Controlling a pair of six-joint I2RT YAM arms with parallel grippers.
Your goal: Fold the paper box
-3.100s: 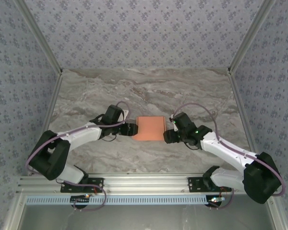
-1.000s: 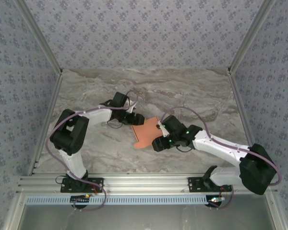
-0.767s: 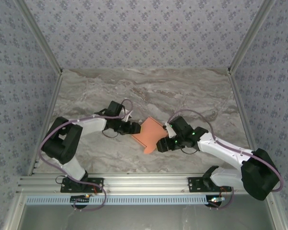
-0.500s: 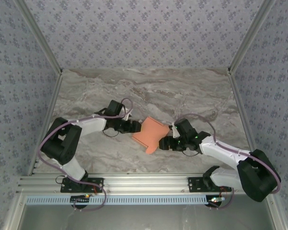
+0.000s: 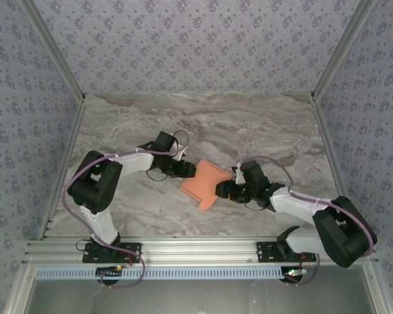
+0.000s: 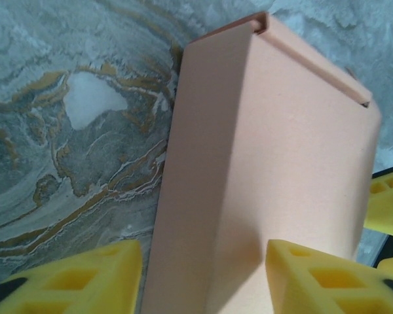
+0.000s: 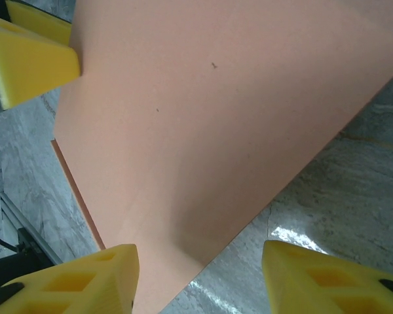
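**Folded box lies between both arms**

The salmon-orange flat rectangular cardboard box point(image 5: 205, 182) lies askew on the grey marble tabletop point(image 5: 249, 124), mid-table. The left gripper point(image 5: 185, 170) straddles its left end, yellow fingers point(image 6: 72, 278) spread wide. The right gripper point(image 5: 224, 191) sits at its right edge, jaws likewise apart, one finger point(image 7: 327, 281) clear of the card
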